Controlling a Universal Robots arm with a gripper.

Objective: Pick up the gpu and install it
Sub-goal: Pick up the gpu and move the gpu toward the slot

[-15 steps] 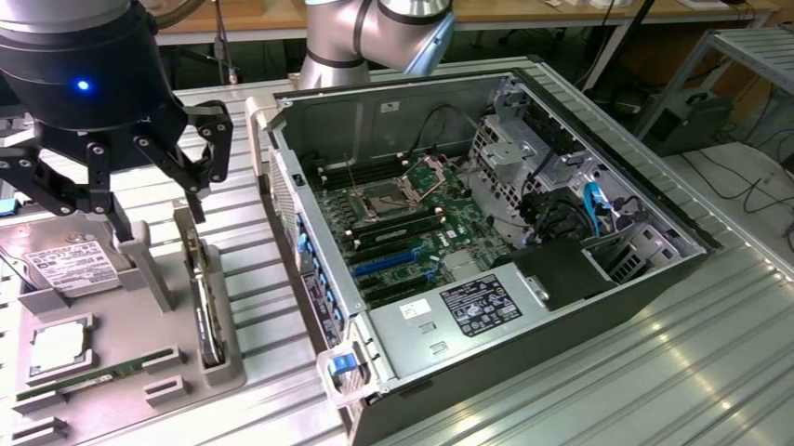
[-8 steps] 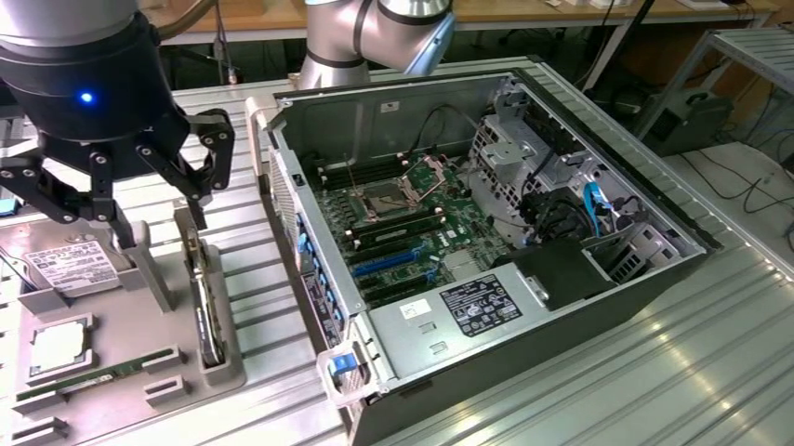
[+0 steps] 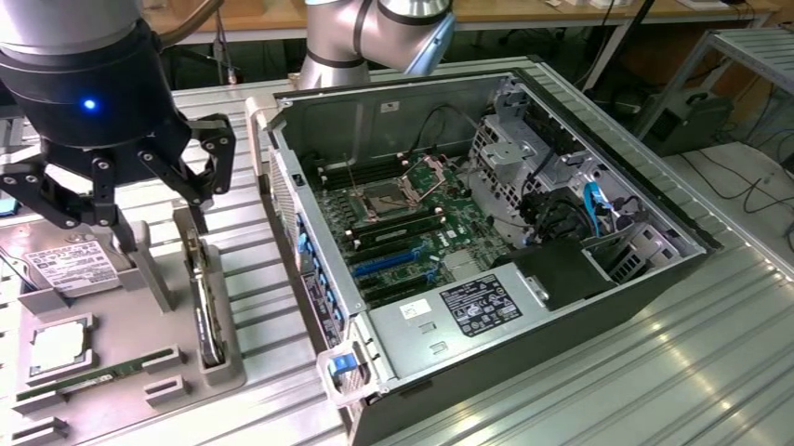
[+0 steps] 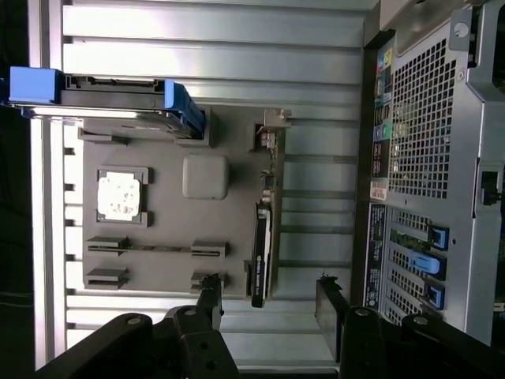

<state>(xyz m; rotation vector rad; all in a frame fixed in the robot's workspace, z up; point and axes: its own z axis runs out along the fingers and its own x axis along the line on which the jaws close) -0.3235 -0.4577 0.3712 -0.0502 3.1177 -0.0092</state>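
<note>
The gpu (image 3: 206,299) is a thin black card standing on edge in a slot of the grey parts holder (image 3: 137,327), at the exterior view's left beside the open computer case (image 3: 372,111). My gripper (image 3: 137,209) hangs above the holder and over the card's far end. It is open, with nothing between the fingers. In the wrist view the gpu (image 4: 259,257) lies edge-on in line with the gap of my gripper (image 4: 268,290), and the black fingertips (image 4: 210,289) are apart from it. Blue card slots (image 3: 387,268) show on the motherboard inside the case.
The holder also carries a silver hard drive (image 3: 69,269) in a blue carrier (image 4: 110,95), a processor chip (image 3: 56,344) (image 4: 120,193) and a green memory stick (image 3: 87,376). The case's perforated rear panel (image 4: 422,126) stands close beside the holder. The arm's base (image 3: 360,37) rises behind the case.
</note>
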